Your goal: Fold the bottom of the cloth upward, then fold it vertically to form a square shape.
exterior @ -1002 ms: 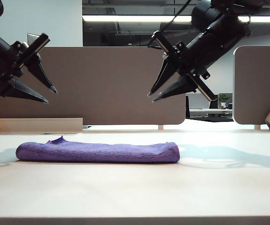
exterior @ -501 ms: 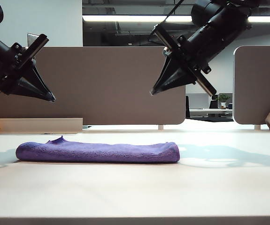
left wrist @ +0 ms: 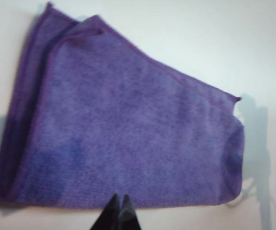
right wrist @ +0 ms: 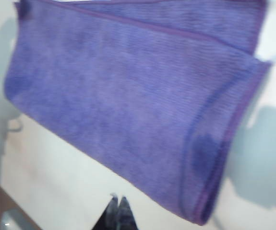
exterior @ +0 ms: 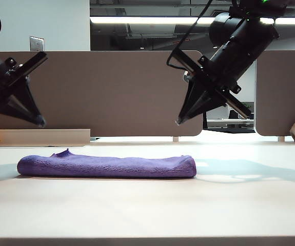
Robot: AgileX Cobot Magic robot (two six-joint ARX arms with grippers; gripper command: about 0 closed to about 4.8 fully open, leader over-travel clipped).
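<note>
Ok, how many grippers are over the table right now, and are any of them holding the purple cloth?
2. The left gripper hangs above the cloth's left end, the right gripper above its right end. Both have their jaws shut on nothing, clear of the cloth. None seems hidden.

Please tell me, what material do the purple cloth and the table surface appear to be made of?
The cloth looks like soft microfibre: fuzzy, finely ribbed pile with a stitched hem. The table seems a smooth, pale laminate with a matte finish, though the look leaves this open.

Both tools (exterior: 38, 122) (exterior: 179, 122) closed, aloft.
</note>
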